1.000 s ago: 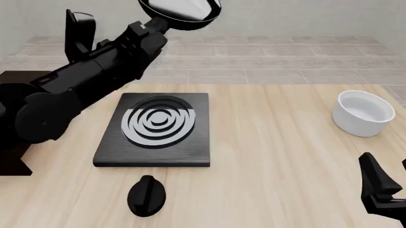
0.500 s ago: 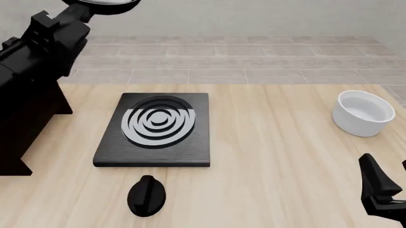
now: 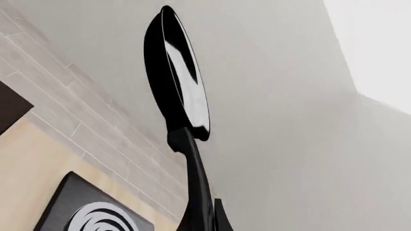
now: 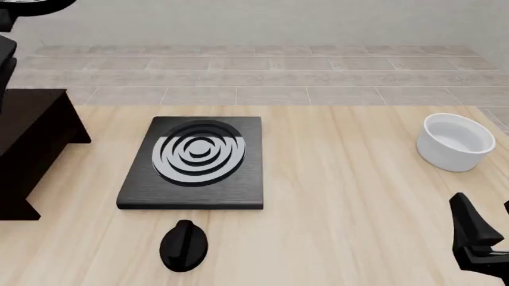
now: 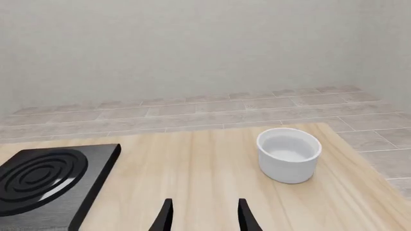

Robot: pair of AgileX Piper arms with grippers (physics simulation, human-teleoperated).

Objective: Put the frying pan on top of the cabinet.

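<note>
Left wrist view first: we see the frying pan held aloft on edge, its handle running down toward the camera; the left gripper's fingers are barely in frame, so we cannot tell their setting. The stove plate lies below.

Front view: only a sliver of pan shows at the top-left corner, above the cabinet. One second ago we saw it above the plate, with the left arm crossing the frame.

Right wrist view: the right gripper hangs with fingers apart over the table, near the white bowl.
</note>
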